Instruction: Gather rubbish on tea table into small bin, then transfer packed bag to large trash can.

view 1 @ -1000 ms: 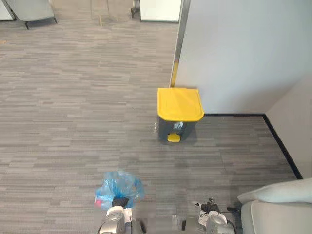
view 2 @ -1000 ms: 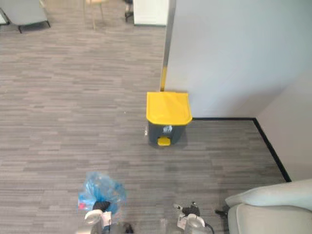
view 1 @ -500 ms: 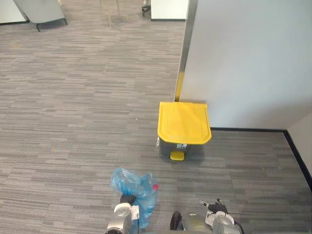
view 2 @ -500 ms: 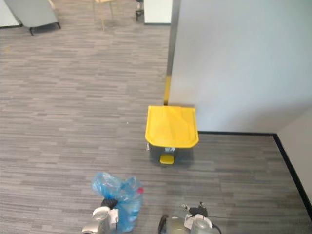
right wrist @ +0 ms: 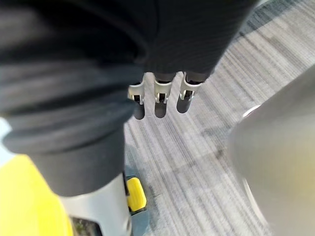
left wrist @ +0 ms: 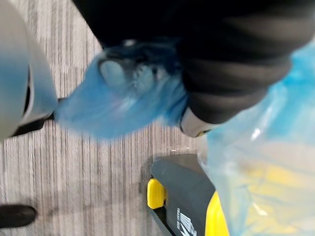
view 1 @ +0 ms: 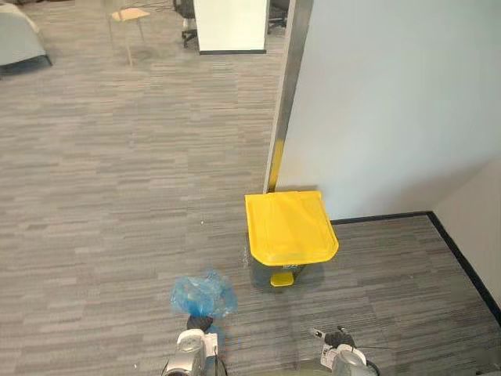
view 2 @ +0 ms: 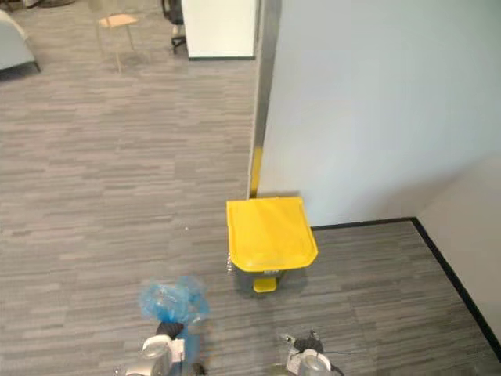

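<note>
1. Left hand (view 1: 200,323) was clenched round the bunched neck of the blue rubbish bag (view 1: 203,294); contents unreadable through the plastic.
2. Right hand (right wrist: 157,94) hung with fingers slack, holding nothing.
3. Further out, the grey pedal trash can (view 1: 290,227) stood against the wall (view 1: 391,102), yellow lid down, apart from the bag.

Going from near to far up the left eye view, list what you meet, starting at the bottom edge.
left hand → blue bag held in its fingers → trash can with the yellow lid, by the wall → stool at the far end of the floor
</note>
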Robot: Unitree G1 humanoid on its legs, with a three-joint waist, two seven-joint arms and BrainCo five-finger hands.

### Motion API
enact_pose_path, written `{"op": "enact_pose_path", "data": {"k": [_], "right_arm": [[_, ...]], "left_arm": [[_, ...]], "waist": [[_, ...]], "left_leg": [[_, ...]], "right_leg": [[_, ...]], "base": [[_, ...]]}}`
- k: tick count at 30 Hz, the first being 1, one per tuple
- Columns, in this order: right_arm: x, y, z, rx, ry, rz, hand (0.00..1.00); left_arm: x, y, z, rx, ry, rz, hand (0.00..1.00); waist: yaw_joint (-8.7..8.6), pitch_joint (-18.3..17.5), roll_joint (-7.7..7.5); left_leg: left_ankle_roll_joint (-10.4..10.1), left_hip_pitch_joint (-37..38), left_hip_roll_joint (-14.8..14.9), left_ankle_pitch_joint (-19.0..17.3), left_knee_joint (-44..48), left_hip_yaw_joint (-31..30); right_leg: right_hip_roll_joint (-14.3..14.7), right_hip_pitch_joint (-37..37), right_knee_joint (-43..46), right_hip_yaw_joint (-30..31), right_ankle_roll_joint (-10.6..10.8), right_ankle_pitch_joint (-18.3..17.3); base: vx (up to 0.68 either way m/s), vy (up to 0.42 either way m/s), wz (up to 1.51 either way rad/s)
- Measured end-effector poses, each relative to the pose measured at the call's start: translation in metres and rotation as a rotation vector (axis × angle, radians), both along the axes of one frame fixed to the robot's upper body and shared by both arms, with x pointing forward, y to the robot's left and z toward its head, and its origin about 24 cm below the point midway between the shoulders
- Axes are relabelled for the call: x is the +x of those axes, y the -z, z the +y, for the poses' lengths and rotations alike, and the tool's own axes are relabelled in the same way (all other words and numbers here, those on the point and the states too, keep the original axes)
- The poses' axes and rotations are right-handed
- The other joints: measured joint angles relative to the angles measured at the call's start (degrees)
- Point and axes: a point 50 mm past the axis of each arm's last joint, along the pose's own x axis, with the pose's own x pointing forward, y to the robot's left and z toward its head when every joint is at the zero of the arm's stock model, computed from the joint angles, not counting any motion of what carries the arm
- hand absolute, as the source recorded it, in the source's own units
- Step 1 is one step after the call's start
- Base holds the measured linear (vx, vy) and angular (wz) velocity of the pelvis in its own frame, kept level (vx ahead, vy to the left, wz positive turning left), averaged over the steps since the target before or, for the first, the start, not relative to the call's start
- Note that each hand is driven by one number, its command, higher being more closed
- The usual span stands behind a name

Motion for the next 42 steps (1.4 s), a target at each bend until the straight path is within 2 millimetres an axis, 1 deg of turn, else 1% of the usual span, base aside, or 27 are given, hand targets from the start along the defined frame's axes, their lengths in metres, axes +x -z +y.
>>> {"op": "enact_pose_path", "data": {"k": [1, 2, 3, 4, 5, 7, 8, 9, 11, 12, 14, 16, 17, 18, 19, 21, 22, 23, 24, 25, 26, 28, 30, 33, 38, 41, 42], "right_arm": [[0.0, 0.0, -0.002, -0.005, 0.0, -0.001, 0.0], [-0.001, 0.0, -0.003, -0.009, -0.002, 0.002, 0.0], [0.0, 0.0, -0.003, -0.009, -0.003, 0.0, 0.0], [0.0, 0.0, -0.003, -0.009, -0.002, -0.001, 0.0], [0.001, -0.001, -0.003, -0.01, -0.003, -0.005, 0.0], [0.002, -0.001, -0.004, -0.011, -0.002, -0.006, 0.0], [-0.002, 0.001, -0.002, 0.002, 0.005, 0.007, 0.0], [-0.005, 0.001, -0.012, -0.02, 0.022, 0.016, 0.0], [-0.008, 0.002, -0.02, -0.035, 0.035, 0.033, 0.0], [-0.008, 0.002, -0.022, -0.039, 0.034, 0.034, 0.0], [-0.011, 0.003, -0.022, -0.039, 0.037, 0.046, 0.0], [-0.017, 0.005, -0.019, -0.033, 0.03, 0.063, 0.0], [-0.017, 0.005, -0.018, -0.032, 0.027, 0.064, 0.0], [-0.015, 0.005, -0.017, -0.03, 0.023, 0.061, 0.0], [-0.015, 0.005, -0.017, -0.028, 0.024, 0.061, 0.0], [-0.016, 0.005, -0.017, -0.028, 0.033, 0.063, 0.0], [-0.019, 0.006, -0.018, -0.027, 0.046, 0.071, 0.0], [-0.02, 0.006, -0.018, -0.026, 0.052, 0.075, 0.0], [-0.02, 0.006, -0.017, -0.023, 0.053, 0.076, 0.0], [-0.022, 0.007, -0.015, -0.018, 0.054, 0.078, 0.0], [-0.023, 0.007, -0.014, -0.011, 0.06, 0.079, 0.0], [-0.023, 0.007, -0.013, -0.01, 0.06, 0.079, 0.0], [-0.023, 0.007, -0.014, -0.011, 0.06, 0.077, 0.0], [-0.023, 0.007, -0.015, -0.015, 0.059, 0.078, 0.0], [-0.022, 0.007, -0.018, -0.022, 0.045, 0.084, 0.0], [-0.02, 0.007, -0.016, -0.024, 0.017, 0.083, 0.0], [-0.02, 0.007, -0.014, -0.02, 0.018, 0.084, 0.0]], "left_arm": [[-0.002, 0.001, 0.001, 0.003, -0.003, 0.007, 1.0], [-0.005, 0.002, 0.004, 0.007, -0.022, 0.019, 1.0], [-0.007, 0.003, 0.006, 0.014, -0.037, 0.03, 1.0], [-0.007, 0.003, 0.007, 0.016, -0.039, 0.032, 1.0], [-0.007, 0.004, 0.006, 0.015, -0.039, 0.035, 1.0], [-0.006, 0.004, 0.004, 0.01, -0.035, 0.039, 1.0], [-0.007, 0.005, 0.005, 0.01, -0.037, 0.047, 1.0], [-0.009, 0.006, -0.002, -0.007, -0.036, 0.054, 1.0], [-0.009, 0.007, -0.012, -0.026, -0.025, 0.052, 1.0], [-0.009, 0.007, -0.013, -0.03, -0.02, 0.055, 1.0], [-0.006, 0.005, -0.013, -0.034, -0.018, 0.042, 1.0], [-0.001, 0.002, -0.012, -0.039, -0.015, 0.008, 1.0], [-0.001, 0.002, -0.012, -0.039, -0.016, 0.009, 1.0], [-0.002, 0.002, -0.012, -0.038, -0.018, 0.011, 1.0], [-0.001, 0.002, -0.011, -0.038, -0.018, 0.011, 1.0], [-0.001, 0.002, -0.011, -0.038, -0.021, 0.011, 1.0], [-0.002, 0.002, -0.012, -0.039, -0.022, 0.016, 1.0], [-0.002, 0.002, -0.01, -0.029, -0.024, 0.02, 1.0], [-0.003, 0.002, -0.009, -0.027, -0.023, 0.02, 1.0], [-0.002, 0.002, -0.008, -0.025, -0.021, 0.019, 1.0], [-0.002, 0.002, -0.007, -0.022, -0.019, 0.018, 1.0], [0.0, 0.002, -0.007, -0.019, -0.013, 0.013, 1.0], [-0.002, 0.003, -0.005, -0.012, -0.011, 0.022, 1.0], [-0.011, 0.007, 0.0, -0.001, -0.015, 0.059, 1.0], [-0.017, 0.009, 0.005, -0.002, -0.057, 0.071, 1.0], [-0.019, 0.009, 0.008, 0.015, -0.068, 0.077, 1.0], [-0.018, 0.009, 0.009, 0.016, -0.073, 0.073, 1.0]], "waist": [[-0.06, 0.1, 0.17], [-0.1, -0.1, -0.08], [-0.17, -0.1, 0.01], [-0.36, -0.2, 0.11], [-0.82, -0.3, 0.25], [-0.88, -0.3, 0.14], [-1.12, -0.6, -0.98], [-1.27, -1.1, 0.82], [-0.68, -1.7, 2.99], [-0.87, -1.5, 3.74], [-0.93, -1.4, 3.63], [-0.32, -1.0, 2.6], [-0.24, -1.1, 2.51], [-0.26, -1.0, 2.12], [-0.26, -1.1, 2.17], [-0.34, -1.2, 2.43], [-0.33, -1.5, 2.23], [-0.14, -1.8, 1.77], [-0.19, -1.8, 1.68], [-0.21, -2.2, 0.95], [-0.3, -2.3, 0.91], [-0.4, -2.4, 0.79], [-0.55, -2.6, 0.55], [-0.53, -2.2, 1.45], [-0.31, -2.0, 1.84], [-0.3, -1.8, 1.38], [-0.32, -1.3, 0.67]], "left_leg": [[0.3, 0.6, 0.0, -0.2, -0.5, -0.1], [0.5, 1.9, 0.1, -1.2, -1.5, -0.5], [0.1, 2.6, 0.5, -1.4, -2.0, -0.8], [-0.1, 2.6, 0.7, -1.5, -2.0, -0.9], [-0.4, 2.7, 1.5, -1.7, -2.2, -1.8], [-1.9, 3.0, 1.9, -2.2, -2.2, -3.1], [-3.6, 3.5, 1.1, -2.9, -2.0, -5.0], [-3.6, 4.1, 2.1, -2.6, -2.4, -6.5], [-4.6, 4.6, 3.7, -2.0, -2.4, -7.2], [-4.8, 4.3, 4.6, -1.9, -0.8, -7.7], [-4.9, 2.3, 6.3, -2.0, 6.0, -8.4], [-5.9, -1.9, 8.8, -2.3, 18.6, -8.5], [-5.9, -2.9, 9.5, -3.1, 20.5, -8.4], [-5.3, -4.0, 9.5, -4.3, 20.7, -7.5], [-4.9, -4.7, 9.4, -5.2, 19.0, -6.7], [-3.5, -5.2, 8.7, -4.1, 12.2, -6.1], [-4.1, -4.3, 7.5, -2.1, 7.0, -6.8], [-4.3, -2.7, 6.2, -1.8, 4.7, -5.7], [-4.3, -2.3, 5.8, -1.8, 4.0, -5.3], [-4.3, -1.7, 5.1, -1.7, 3.2, -4.3], [-3.9, -0.6, 4.0, -1.5, 2.1, -2.9], [-3.2, 0.7, 3.0, -1.0, 0.1, -1.4], [-3.0, 1.4, 2.4, -0.7, -1.1, -0.8], [-2.9, 3.1, 2.0, 0.8, -4.3, 0.9], [-3.2, 4.6, 1.7, 2.1, -7.0, 3.0], [-2.8, 4.6, 1.3, 2.8, -8.0, 2.9], [-2.5, 4.6, 0.7, 2.9, -8.0, 2.7]], "right_leg": [[-0.1, -0.4, 1.2, -0.1, -0.2, 0.1], [0.1, -1.0, 2.8, -0.7, -0.5, -2.7], [0.7, -2.1, 2.5, -2.4, -1.0, -5.9], [1.1, -2.6, 1.7, -3.1, -1.1, -6.8], [2.7, -4.1, -1.9, -4.9, -1.6, -7.7], [5.1, -5.0, -9.9, -5.4, -2.2, -6.5], [5.9, -3.5, -15.1, -4.6, -4.9, -2.8], [6.8, -1.9, -15.9, -5.9, -5.4, -3.5], [8.3, -1.2, -16.6, -6.8, -6.1, -4.5], [9.0, 0.5, -18.0, -7.6, -6.2, -4.5], [10.3, 4.3, -21.6, -8.7, -7.0, -4.0], [11.5, 9.0, -25.4, -8.9, -7.5, -3.7], [11.7, 9.5, -26.1, -8.5, -7.7, -3.6], [11.8, 10.0, -26.9, -7.8, -7.7, -3.5], [11.6, 10.0, -27.0, -7.1, -7.7, -3.5], [11.1, 9.9, -27.0, -6.0, -7.2, -3.3], [10.9, 9.8, -27.3, -4.9, -5.6, -2.9], [10.3, 9.9, -28.3, -3.6, -4.4, -2.5], [9.9, 9.9, -28.6, -3.2, -4.2, -2.3], [9.3, 9.8, -29.2, -2.4, -3.6, -1.9], [8.3, 10.0, -29.9, -1.3, -2.8, -1.4], [7.6, 10.0, -30.6, -0.1, -2.0, -0.9], [7.4, 10.1, -31.3, 0.7, -1.7, -0.4], [7.6, 9.9, -32.7, 2.3, -1.8, 1.3], [8.4, 9.1, -33.7, 4.6, -2.0, 3.0], [8.1, 7.8, -32.7, 4.8, -2.1, 3.3], [7.3, 6.7, -30.0, 4.5, -1.7, 2.2]], "base": [[0.08, 0.035, -0.01], [0.08, -0.017, -0.01], [0.1, -0.037, 0.0], [0.1, -0.093, 0.16], [0.13, -0.142, 0.29], [0.17, -0.177, 0.44], [0.24, -0.181, 0.51], [0.27, -0.182, 0.47], [0.34, -0.187, 0.14], [0.37, -0.23, 0.14], [0.25, -0.159, 0.19], [0.17, -0.07, 0.0], [0.15, 0.009, -0.26], [0.14, 0.066, -0.32], [0.15, 0.123, -0.41], [0.11, 0.148, -0.33], [0.11, 0.15, -0.29], [0.1, 0.15, -0.3], [0.09, 0.162, -0.29], [0.05, 0.213, -0.37], [0.04, 0.181, -0.37], [0.01, 0.127, -0.33], [0.0, 0.092, -0.24], [-0.03, 0.03, -0.26], [-0.07, 0.002, -0.29], [-0.12, -0.006, -0.11], [-0.14, -0.005, 0.08]]}}
